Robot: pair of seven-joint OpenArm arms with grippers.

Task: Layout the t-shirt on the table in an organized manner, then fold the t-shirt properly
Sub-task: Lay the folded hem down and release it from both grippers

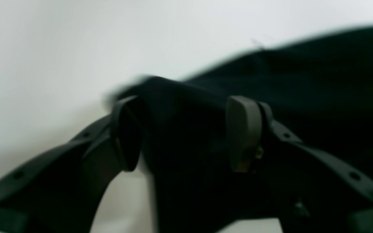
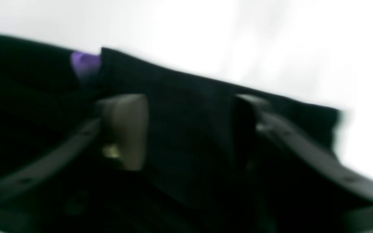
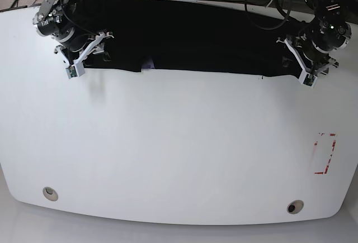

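The t-shirt [image 3: 196, 42] lies stretched as a long black band along the far side of the table [image 3: 168, 153], running almost from one far corner to the other. Its near edge is nearly straight, dipping slightly toward the right of the base view, and a small pale label [image 3: 148, 64] shows at that edge a little left of the middle. Its far edge reaches the table's back rim.

My right gripper [image 2: 189, 129] is open over the end of the band on the base view's left — in the wrist view a fold of black cloth is seen through the gap between the two pads, and a bit of purple fabric [image 2: 84, 66] shows at the cloth's upper edge. My left gripper [image 1: 186, 129] is open over the opposite end the same way — pads set apart with nothing pinched between them. Both wrist views are blurred.

In front of the shirt the white tabletop is bare right up to its curved near edge. Two metal-ringed holes [image 3: 50, 193] sit near the front corners, and a red tape rectangle [image 3: 324, 153] lies by the right edge, well apart from the cloth.
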